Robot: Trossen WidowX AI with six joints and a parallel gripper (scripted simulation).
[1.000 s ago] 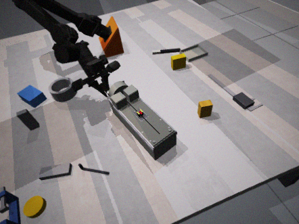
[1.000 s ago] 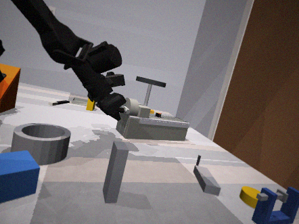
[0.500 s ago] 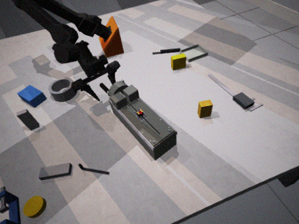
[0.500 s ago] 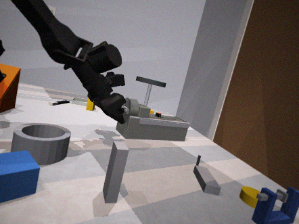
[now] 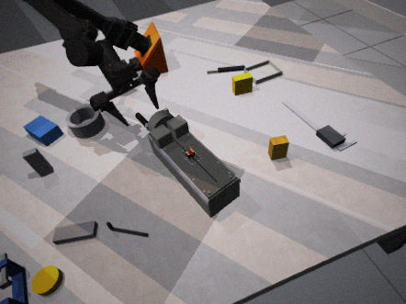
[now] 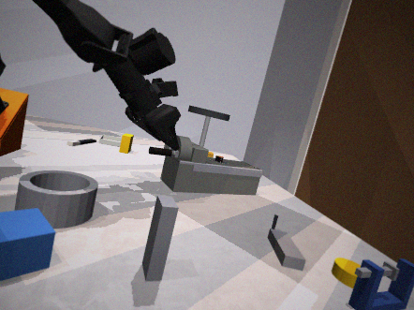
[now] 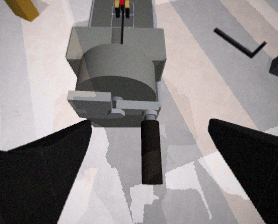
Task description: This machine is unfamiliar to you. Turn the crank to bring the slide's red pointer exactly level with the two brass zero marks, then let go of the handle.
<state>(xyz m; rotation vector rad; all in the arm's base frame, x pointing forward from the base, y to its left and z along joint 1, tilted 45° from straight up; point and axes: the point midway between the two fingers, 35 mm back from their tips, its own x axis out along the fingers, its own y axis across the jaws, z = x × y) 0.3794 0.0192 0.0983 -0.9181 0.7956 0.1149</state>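
Centrally, well in from the edges of the counter (image 5: 298,227) (image 6: 220,222) (image 7: 185,95), the crank's handle (image 5: 141,118) (image 6: 160,151) (image 7: 151,155) projects from the machine (image 5: 202,167) (image 6: 215,180) (image 7: 117,65) toward my gripper (image 5: 142,117) (image 6: 177,148) (image 7: 150,124). Its long axis runs between my spread, empty fingers; with the pointer (image 5: 191,152) (image 7: 122,2) seemingly near level, retreat along that axis looks safest.

The machine's body (image 5: 195,167) (image 6: 215,180) (image 7: 102,20) is grey with a greenish cast, its crank handle (image 5: 141,119) (image 6: 159,151) (image 7: 152,152) dark brown to black, its pointer (image 5: 191,152) (image 7: 122,2) red and its zero marks (image 7: 117,10) brassy yellow. The gripper (image 5: 143,118) (image 7: 150,124) is black, and the surface (image 5: 271,208) (image 6: 215,213) (image 7: 200,90) is striped in pale pink, off-white and grey. Around the machine are plain-coloured things: a blue block (image 5: 43,130) (image 6: 23,243), a grey ring (image 5: 85,129) (image 6: 56,208), an orange wedge (image 5: 158,59) (image 6: 14,124), a bright yellow block (image 5: 242,84) (image 6: 125,143), an amber block (image 5: 278,148) and a yellow disc (image 5: 46,280) (image 6: 346,272).
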